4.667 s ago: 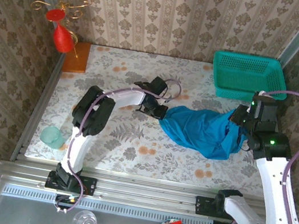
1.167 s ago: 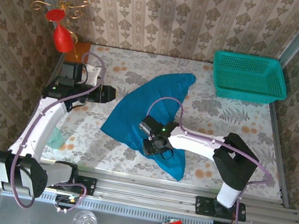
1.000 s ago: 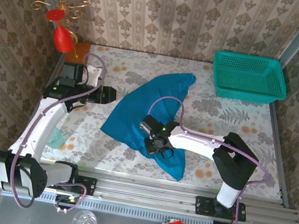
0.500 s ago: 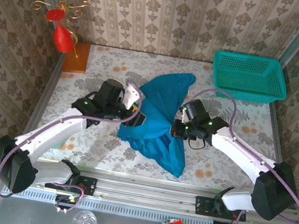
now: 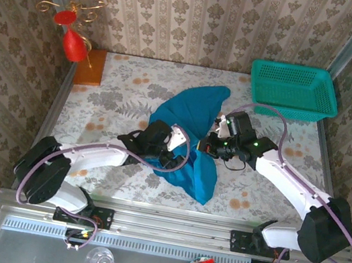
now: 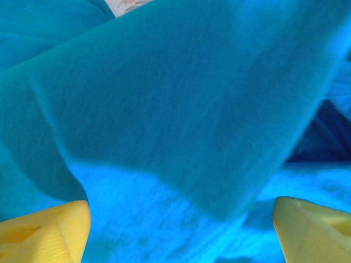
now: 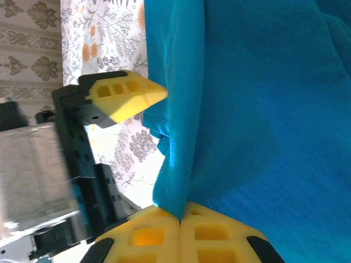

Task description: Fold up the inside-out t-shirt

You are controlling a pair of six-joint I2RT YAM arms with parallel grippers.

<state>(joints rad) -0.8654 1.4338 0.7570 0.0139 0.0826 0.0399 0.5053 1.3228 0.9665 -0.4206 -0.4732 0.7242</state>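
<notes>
Lying bunched along the middle of the floral-patterned table (image 5: 136,84), a bright blue soft cloth t-shirt (image 5: 196,111) is stretched from a broad end near the far edge down to a narrow tail close to the near edge. It is flanked by both arms, which are bent inward from the near corners so that the two grippers are brought close together over its lower half.

The left gripper (image 5: 182,153) is set against the t-shirt's left side. In the left wrist view the left gripper (image 6: 181,235) is shown spread wide, its yellow fingertips (image 6: 49,233) parted to the bottom corners, with folds of the t-shirt (image 6: 181,109) lying before and between them but not clamped.

The right gripper (image 5: 206,147) is placed just beside it, on the t-shirt's right side. In the right wrist view the right gripper (image 7: 180,222) is shown closed: its yellow fingers (image 7: 219,238) are pressed together, and a hanging edge of the t-shirt (image 7: 263,109) is pinched in the seam between them. One yellow finger (image 7: 123,96) of the left gripper is seen just beside that same edge; whether the cloth is touched by it cannot be told.

A teal plastic mesh basket (image 5: 295,91) is stood at the far right corner of the table, well apart from the t-shirt.
</notes>
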